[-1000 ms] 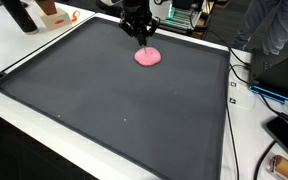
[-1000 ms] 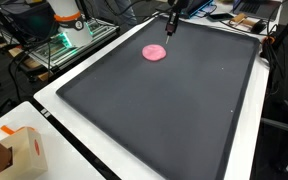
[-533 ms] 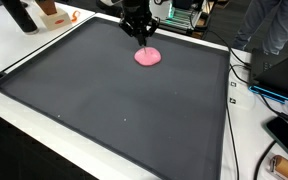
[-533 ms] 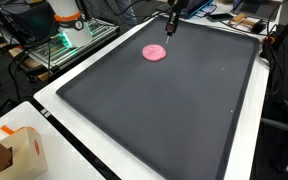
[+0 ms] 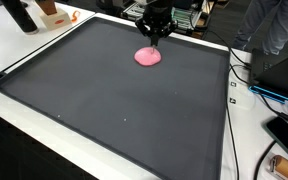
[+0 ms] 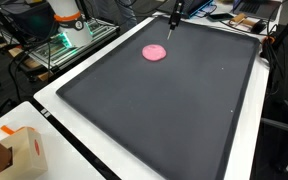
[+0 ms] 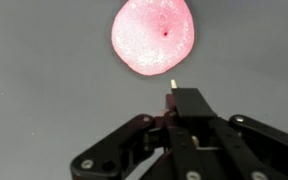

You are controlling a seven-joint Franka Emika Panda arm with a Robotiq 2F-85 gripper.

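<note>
Shifted past the pink blob [image 5: 148, 56], the pincer [image 5: 156, 38] seems closed, its hold unclear.

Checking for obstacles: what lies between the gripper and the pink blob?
Only bare dark mat, seen in the wrist view; the gripper holds a thin stick ending short of the pink blob.

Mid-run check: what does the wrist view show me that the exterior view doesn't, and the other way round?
Only the wrist view: a small dark dimple in the pink blob, and the pale tip of a thin stick clamped in the gripper. Only an exterior view: the whole black mat, the white table around it, and a cardboard box near its corner. Both: the blob, the gripper beside it, and the dark mat surface.
</note>
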